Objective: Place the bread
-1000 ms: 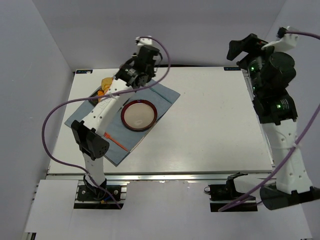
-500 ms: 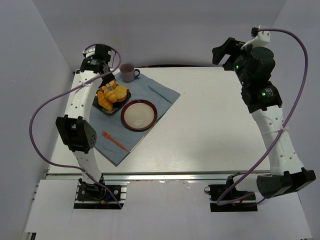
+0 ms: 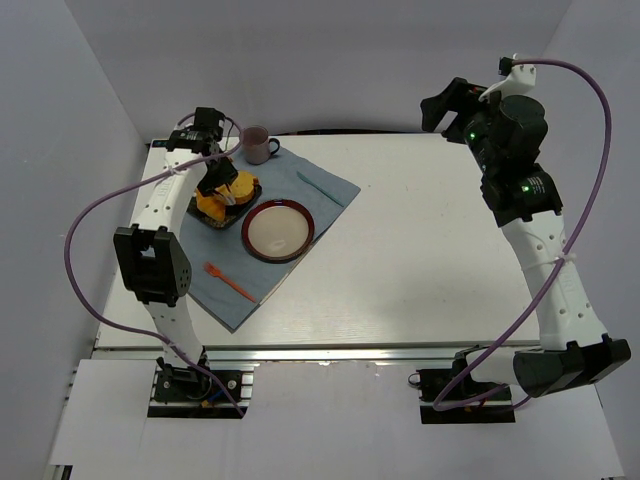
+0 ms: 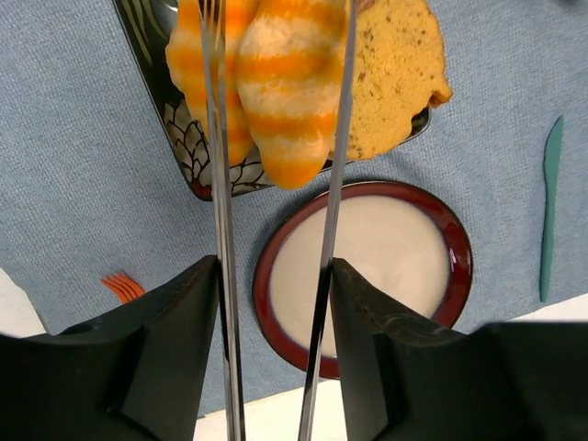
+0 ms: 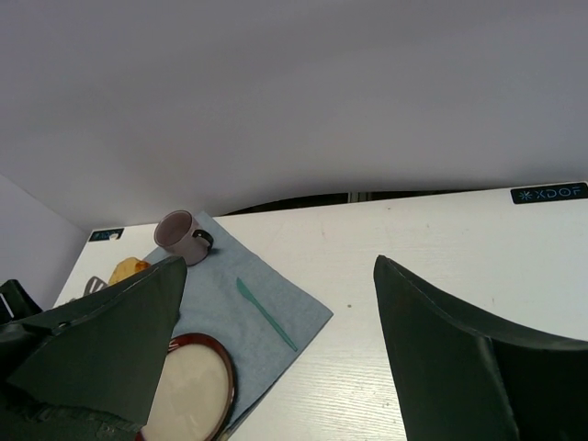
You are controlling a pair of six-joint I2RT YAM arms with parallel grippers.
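Observation:
My left gripper [image 3: 217, 177] [image 4: 276, 266] is part open, holding a pair of metal tongs [image 4: 220, 211] over the dark patterned tray [image 3: 205, 217] [image 4: 179, 138] at the far left. The tong arms run along both sides of an orange-striped croissant-shaped piece [image 4: 289, 83]. I cannot tell if it is lifted. A second striped piece and a speckled golden bun [image 4: 395, 83] lie beside it. The small golden-yellow roll is not visible. The red-rimmed plate [image 3: 243, 232] [image 4: 459, 266] [image 5: 225, 367] sits empty beside the tray. My right gripper [image 3: 440, 100] [image 5: 280, 266] is open and empty, raised at the far right.
A blue cloth [image 3: 300, 200] lies under tray and plate. On it are a mauve mug [image 3: 257, 145] [image 5: 179, 237] at the back, a teal knife [image 3: 320, 187] [image 4: 549, 207] [image 5: 266, 314] and an orange fork [image 3: 230, 283] [image 4: 124, 287] near the front.
My left arm swung from above the cloth's far side to the far-left corner, and its gripper now sits over the tray. My right arm shifted its pose a little.

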